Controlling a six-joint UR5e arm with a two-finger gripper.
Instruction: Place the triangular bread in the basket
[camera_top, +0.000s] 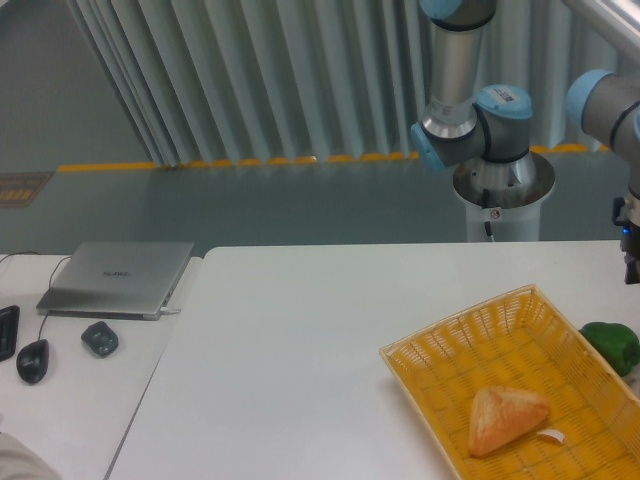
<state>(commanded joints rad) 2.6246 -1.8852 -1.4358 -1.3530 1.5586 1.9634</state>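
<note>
The triangular bread (505, 418) is golden-brown and lies inside the yellow woven basket (465, 340), near its front middle. A tiny white scrap (551, 436) lies beside the bread on the basket floor. The basket sits at the right front of the white table. The arm stands at the far right; a grey link with a blue joint cap and a dark part below it show at the frame's right edge, above and behind the basket. The gripper's fingers are cut off by the frame edge.
A green pepper (614, 345) sits on the table just right of the basket. On the left desk lie a closed laptop (120, 277), a black mouse (32, 360) and a small dark object (99, 338). The robot base (497, 185) stands behind the table.
</note>
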